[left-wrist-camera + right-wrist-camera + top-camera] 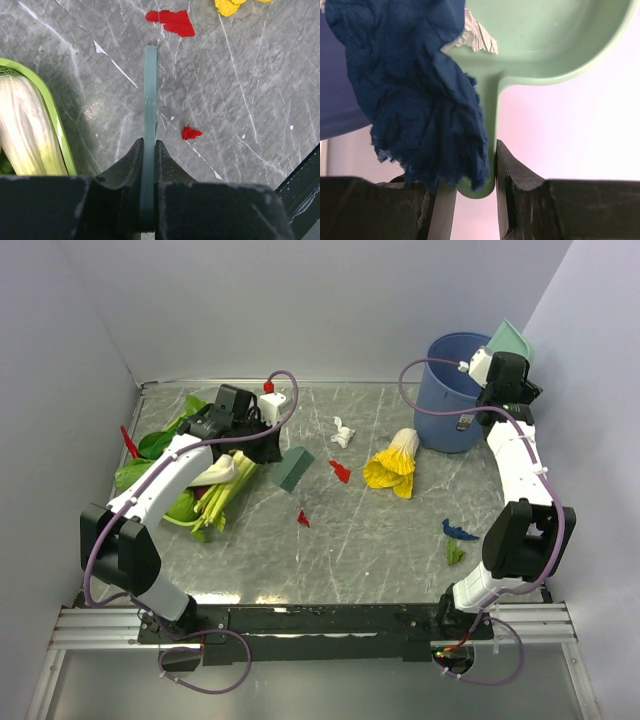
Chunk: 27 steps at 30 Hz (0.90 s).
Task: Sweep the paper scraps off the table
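Note:
Paper scraps lie on the grey-green marble table (390,540): a white wad (343,432), a red one (341,472), a small red one (303,519), a dark blue one (459,531), and a green one (455,552). My left gripper (262,445) is shut on a flat dark green scraper (295,468), seen edge-on in the left wrist view (150,90) with red scraps (172,21) (190,132) beyond it. My right gripper (503,360) is shut on the handle of a mint dustpan (490,120), tilted over a blue bucket (450,390). Dark blue paper (415,90) and white paper (472,37) hang from the pan.
Leafy green vegetables (190,485) lie under my left arm at the table's left and show in the left wrist view (30,130). A yellow-and-white frilly vegetable (395,465) lies left of the bucket. Pale walls enclose the table on three sides.

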{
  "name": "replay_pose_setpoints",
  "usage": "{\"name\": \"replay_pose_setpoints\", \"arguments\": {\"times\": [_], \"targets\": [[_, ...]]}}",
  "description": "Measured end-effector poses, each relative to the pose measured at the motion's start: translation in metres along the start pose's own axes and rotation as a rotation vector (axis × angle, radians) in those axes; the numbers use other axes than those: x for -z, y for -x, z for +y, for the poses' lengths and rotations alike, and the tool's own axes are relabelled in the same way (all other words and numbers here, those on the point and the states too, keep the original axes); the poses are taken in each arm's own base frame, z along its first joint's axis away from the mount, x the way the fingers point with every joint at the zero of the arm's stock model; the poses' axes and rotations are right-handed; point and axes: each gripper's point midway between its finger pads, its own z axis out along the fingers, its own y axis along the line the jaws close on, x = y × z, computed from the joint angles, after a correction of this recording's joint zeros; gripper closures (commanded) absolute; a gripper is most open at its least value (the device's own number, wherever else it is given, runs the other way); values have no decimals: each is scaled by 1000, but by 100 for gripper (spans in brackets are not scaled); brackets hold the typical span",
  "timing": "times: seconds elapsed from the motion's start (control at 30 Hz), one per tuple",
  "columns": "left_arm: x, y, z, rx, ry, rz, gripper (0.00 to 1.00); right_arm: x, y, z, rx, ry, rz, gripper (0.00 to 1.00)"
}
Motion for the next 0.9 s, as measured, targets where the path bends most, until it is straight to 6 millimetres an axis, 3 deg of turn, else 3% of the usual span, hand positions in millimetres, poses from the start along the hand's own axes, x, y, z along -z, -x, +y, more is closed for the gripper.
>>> {"name": "replay_pose_setpoints", "arguments": {"times": [0.4,0.57,0.77,0.9], "targets": [[0,0,-2,0,-12,-2,99,9,10,-13,74,-49,-16,100],[1,5,-3,-4,-14,-11,99,12,11,-3,147,-25,-12,100],[2,7,-4,-8,-18,-18,99,21,16,-21,189,-64,-2,100],[3,11,-6,-13,-20,-25,99,32,16,-41,128,-67,-1,100]]}}
